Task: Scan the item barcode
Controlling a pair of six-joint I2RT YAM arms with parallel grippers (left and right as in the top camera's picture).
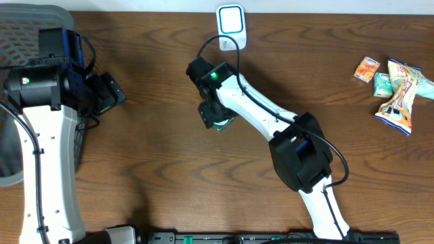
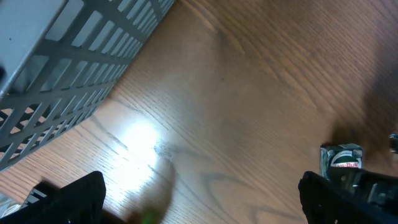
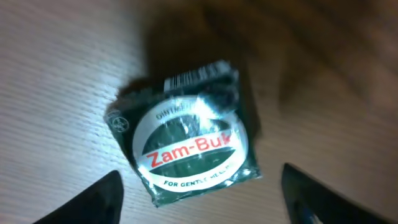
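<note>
Zam-Buk pack (image 3: 186,146) lies flat on the wooden table (image 1: 149,156) near its centre, with the barcode strip along its 12 o'clock edge. Right gripper (image 3: 201,170) hangs directly over it with fingers spread to either side, clear of the pack. From overhead its body covers part of the pack. Scanner (image 1: 230,20) stands at 12 o'clock from the pack, at the table edge. Snack packets (image 1: 397,88) lie at 2 o'clock, well apart. Grey basket (image 1: 20,41) sits at 10 o'clock. Beside it is the left gripper (image 2: 202,186), spread wide and holding nothing.
</note>
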